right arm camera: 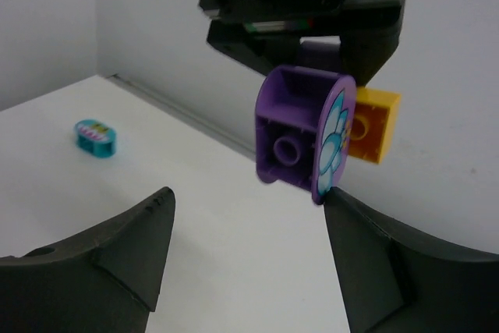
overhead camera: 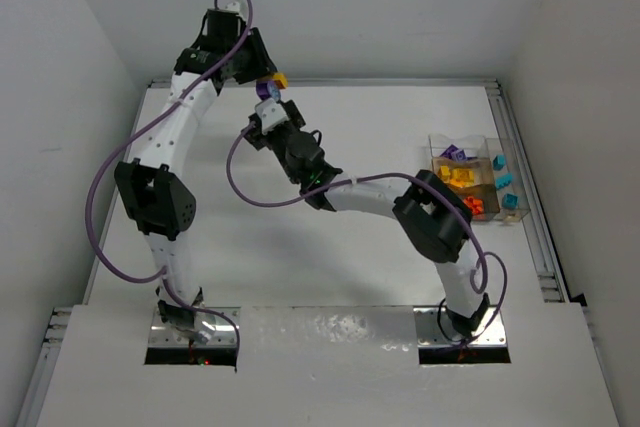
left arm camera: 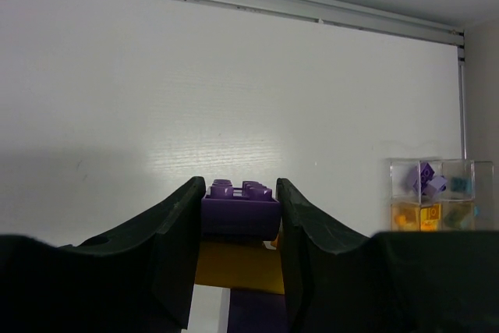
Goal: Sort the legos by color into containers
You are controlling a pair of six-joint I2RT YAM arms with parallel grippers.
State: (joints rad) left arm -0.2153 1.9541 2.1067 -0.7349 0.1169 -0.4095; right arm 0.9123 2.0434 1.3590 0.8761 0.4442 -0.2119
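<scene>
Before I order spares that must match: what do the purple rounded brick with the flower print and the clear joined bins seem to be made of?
Purple rounded brick with the flower print: looks like moulded hard plastic, smooth and slightly glossy; its hollow underside with a tube is crisply formed. Clear joined bins: probably rigid transparent plastic, glossy; coloured bricks show through the walls.
</scene>
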